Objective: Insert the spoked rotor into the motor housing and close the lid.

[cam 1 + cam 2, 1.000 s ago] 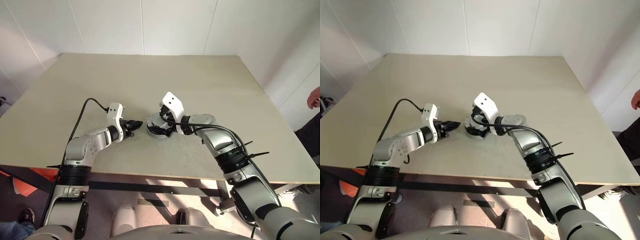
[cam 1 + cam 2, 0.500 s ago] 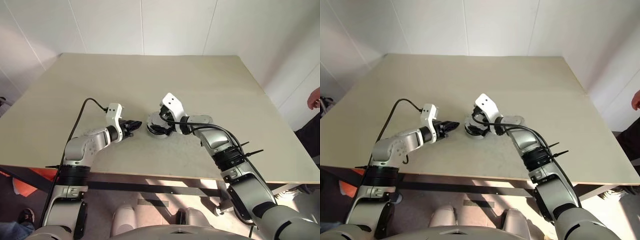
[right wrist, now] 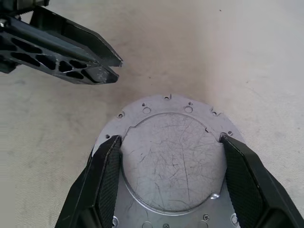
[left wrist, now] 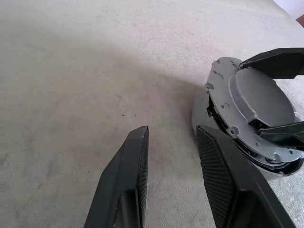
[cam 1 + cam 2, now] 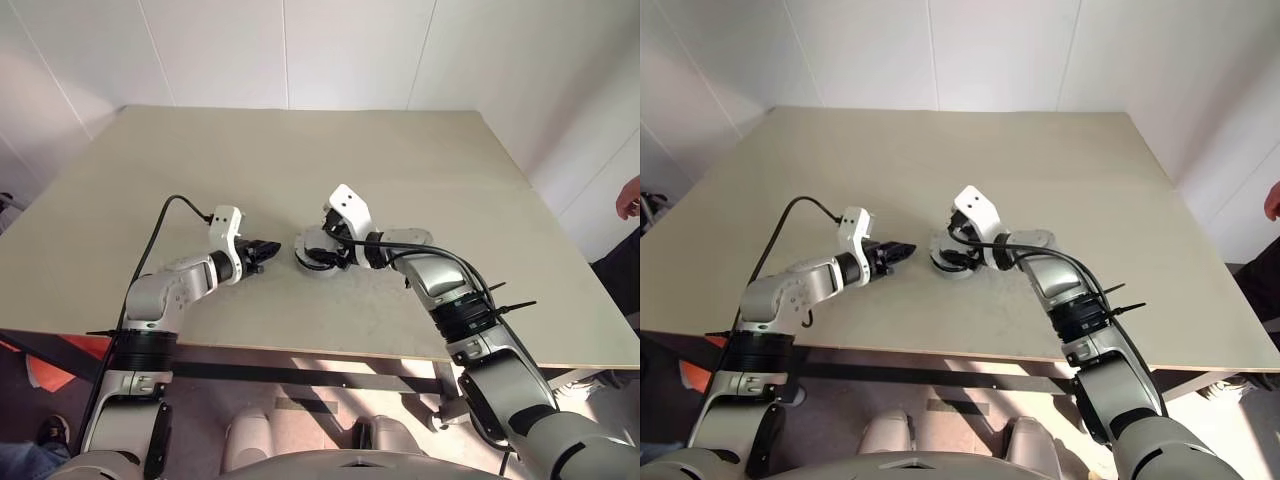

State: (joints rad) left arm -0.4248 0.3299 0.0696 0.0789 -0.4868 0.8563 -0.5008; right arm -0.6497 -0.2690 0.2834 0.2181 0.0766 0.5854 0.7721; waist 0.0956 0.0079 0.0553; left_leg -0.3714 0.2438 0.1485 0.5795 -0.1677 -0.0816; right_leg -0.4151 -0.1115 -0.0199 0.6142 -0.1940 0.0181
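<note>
The lid (image 3: 171, 156), a silver-grey disc with a raised round centre, lies tilted on the motor housing (image 4: 202, 114) in the middle of the table. My right gripper (image 3: 170, 140) reaches over it from the right and is shut on the lid, one finger pad on each side of the raised centre. A dark gap shows under the lid's lifted edge. The spoked rotor is hidden. My left gripper (image 4: 172, 130) hovers just left of the housing, open, with nothing between its fingers (image 3: 71, 61) and apart from the lid.
The beige table (image 5: 300, 160) stretches wide behind and beside the parts; its front edge (image 5: 300, 350) runs close under my forearms. A person's hand (image 5: 628, 195) shows at the far right, off the table.
The right gripper's fingers have drawn in against the lid. The left gripper has kept its place and opening.
</note>
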